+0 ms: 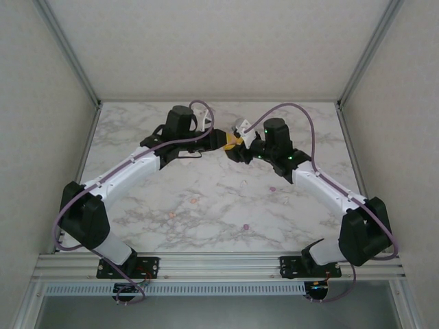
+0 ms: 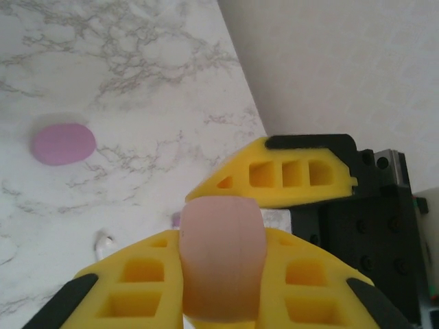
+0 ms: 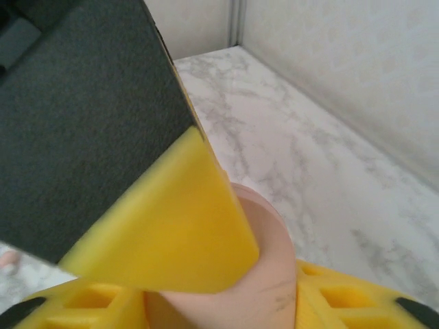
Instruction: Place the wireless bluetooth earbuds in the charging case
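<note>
A salmon-pink charging case [image 2: 221,257] hangs above the far middle of the table, with my left gripper [image 2: 221,238] shut on its sides. My right gripper [image 3: 219,296] meets it from the other side, and the same case [image 3: 271,274] sits between its yellow fingers, touching both. The two grippers [image 1: 235,142] cross at this spot, and one right finger [image 2: 288,175] lies along the case's top. Tiny earbuds lie loose on the marble: purple [image 1: 272,188], another purple [image 1: 245,226], pink [image 1: 194,201] and a white one [image 2: 104,241].
A purple case [image 2: 63,144] rests on the marble table [image 1: 137,137] below the left gripper. A white bracket is mounted on the right gripper. Beige walls [image 1: 219,41] enclose the back and both sides of the table.
</note>
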